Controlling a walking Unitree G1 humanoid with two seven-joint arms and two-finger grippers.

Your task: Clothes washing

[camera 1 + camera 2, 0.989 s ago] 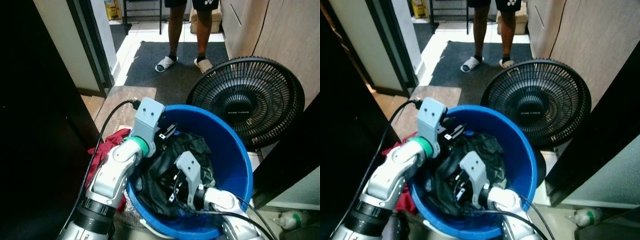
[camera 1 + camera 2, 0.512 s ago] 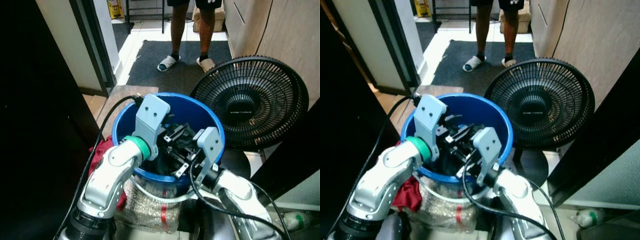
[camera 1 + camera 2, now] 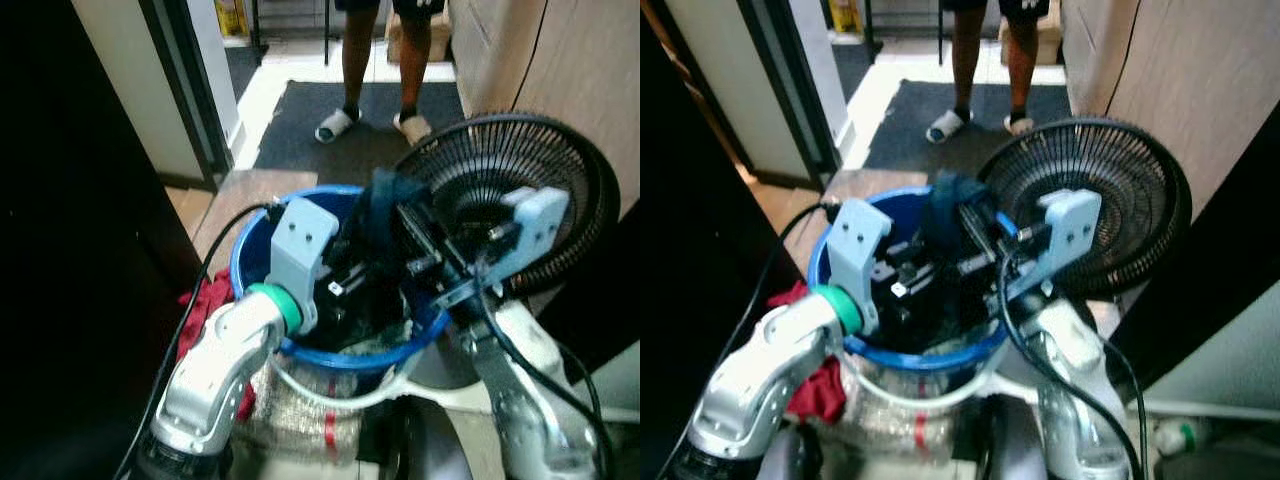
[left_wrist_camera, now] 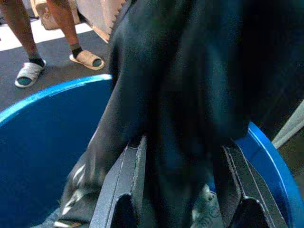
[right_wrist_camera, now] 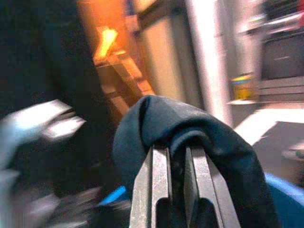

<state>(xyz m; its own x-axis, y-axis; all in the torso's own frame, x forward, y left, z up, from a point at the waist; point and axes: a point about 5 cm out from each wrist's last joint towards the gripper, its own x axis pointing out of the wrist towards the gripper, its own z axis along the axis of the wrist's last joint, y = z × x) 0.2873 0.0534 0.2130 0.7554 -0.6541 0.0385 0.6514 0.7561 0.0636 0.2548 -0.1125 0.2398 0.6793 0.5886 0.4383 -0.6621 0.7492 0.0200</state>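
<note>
From the head camera there is one blue tub (image 3: pixel 262 262), one black fan (image 3: pixel 545 190) standing just beside it on the robot's right, one red cloth (image 3: pixel 207 298) lying against the tub's left side, one dark mat (image 3: pixel 330 120) on the floor beyond, and one person's two legs (image 3: pixel 375 55) in pale sandals standing on that mat. The right gripper (image 3: pixel 400 215) is raised over the far rim of the tub with a dark blue-black garment (image 3: pixel 378 205) draped over it, the cloth hanging in a loose, crumpled fold down toward the dark laundry inside the tub. The left gripper (image 3: pixel 345 280) reaches into the tub from the near left side, among the dark clothes. In the left wrist view its two black fingers (image 4: pixel 126 190) stand apart with the dark garment (image 4: pixel 190 95) hanging between them, smooth and faintly shiny, above the blue tub wall (image 4: pixel 42 142); whether they press on the cloth cannot be told. In the right wrist view the right gripper's two fingers (image 5: pixel 153 190) lie nearly together, pinching the garment (image 5: pixel 190 128), which folds over their tips like a rounded hood; the background is blurred.
</note>
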